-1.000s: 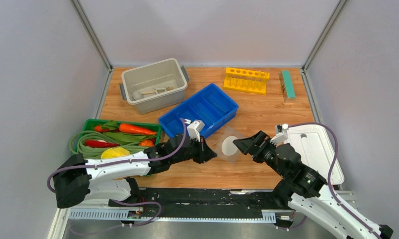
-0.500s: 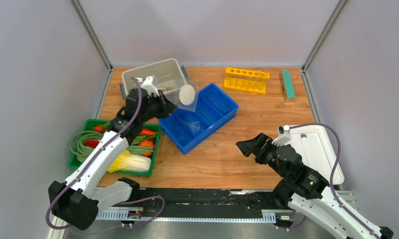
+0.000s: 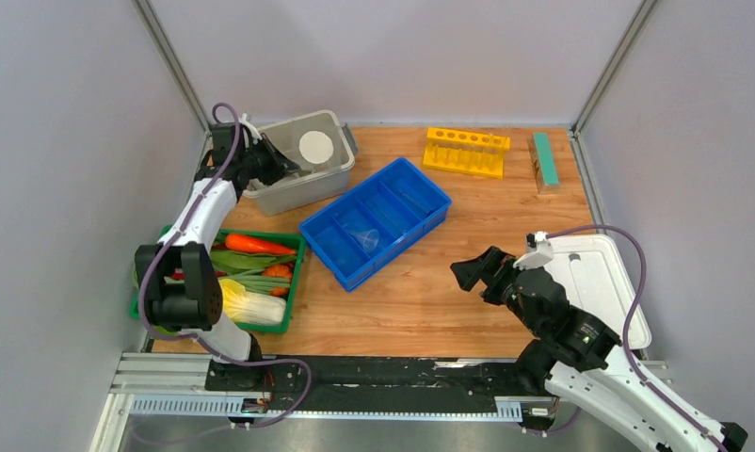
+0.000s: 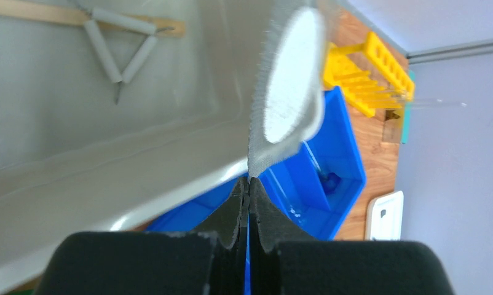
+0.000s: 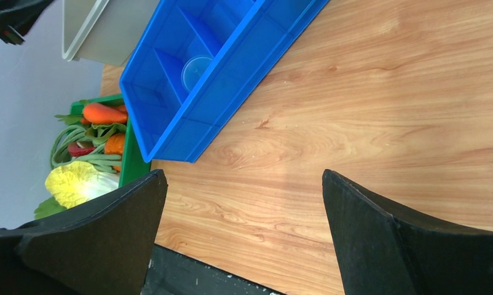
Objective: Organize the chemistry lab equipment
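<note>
A wooden bench (image 3: 468, 235) seen from above, with two robot arms bolted at its near edge. The left arm (image 3: 200, 212) reaches to the far left corner. A second ago it lay low by the middle of the near edge, beside a grey mesh square lying on the wood. Now its jaws are pressed together on one corner of that mesh square (image 3: 315, 148), holding it over the one grey tub (image 3: 294, 193). So the mesh has been picked up and carried, and it looks ready to be dropped into the tub. The right arm (image 3: 553, 315) has barely moved and waits near the right end of the near edge, its jaws wide apart and holding nothing. Also on the bench are one white lid (image 3: 595, 282) at the right edge, one blue divided tray (image 3: 407, 202) in the middle, one green crate (image 3: 297, 278) of vegetables at the left edge, one yellow rack (image 3: 466, 151) by the far edge, and one green-topped block (image 3: 545, 158) in the far right corner. One clear cup (image 3: 362, 237) sits in a compartment of the blue tray. Inside the tub lie one white triangle (image 4: 118, 52) and one wooden stick (image 4: 23, 9).
</note>
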